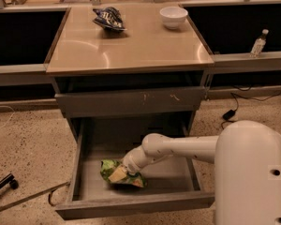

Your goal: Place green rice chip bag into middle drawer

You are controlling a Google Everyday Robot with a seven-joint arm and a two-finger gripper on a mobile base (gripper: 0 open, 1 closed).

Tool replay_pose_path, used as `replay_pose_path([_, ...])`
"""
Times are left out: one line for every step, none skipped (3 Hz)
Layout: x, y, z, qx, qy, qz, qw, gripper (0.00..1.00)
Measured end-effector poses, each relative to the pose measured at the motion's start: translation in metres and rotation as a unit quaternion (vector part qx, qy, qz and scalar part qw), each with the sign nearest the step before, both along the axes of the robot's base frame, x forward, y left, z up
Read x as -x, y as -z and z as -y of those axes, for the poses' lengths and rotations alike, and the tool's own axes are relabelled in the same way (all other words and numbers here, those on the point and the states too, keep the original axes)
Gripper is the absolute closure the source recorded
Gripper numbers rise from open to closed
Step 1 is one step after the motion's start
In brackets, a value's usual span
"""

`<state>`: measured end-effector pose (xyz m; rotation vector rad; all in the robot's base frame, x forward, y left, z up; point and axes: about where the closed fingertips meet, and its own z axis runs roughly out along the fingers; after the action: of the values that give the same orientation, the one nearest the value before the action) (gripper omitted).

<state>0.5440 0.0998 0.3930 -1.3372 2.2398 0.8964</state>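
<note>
The green rice chip bag lies inside the open middle drawer, on its floor toward the front left. My gripper is down in the drawer at the bag's right side, at the end of my white arm. The arm reaches in from the right and hides the gripper's tip. The drawer is pulled far out, with grey inner walls and a plain front panel.
The drawer above has a grey front with white scratch marks and is closed. On the tan cabinet top lie a dark blue-and-white snack bag and a white bowl. A water bottle stands on the right ledge. Cables lie on the floor.
</note>
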Motion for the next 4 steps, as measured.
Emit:
replay_pose_path([0.0000,0.0000,-0.0001,0.000,0.000,0.000,1.0000,0.59])
replay_pose_path([0.0001,0.0000,-0.0001,0.000,0.000,0.000,1.0000,0.36])
replay_pose_path([0.0001,0.0001,-0.0001,0.000,0.000,0.000,1.0000,0.12])
replay_pose_path([0.0001,0.0001,-0.0001,0.000,0.000,0.000,1.0000,0.00])
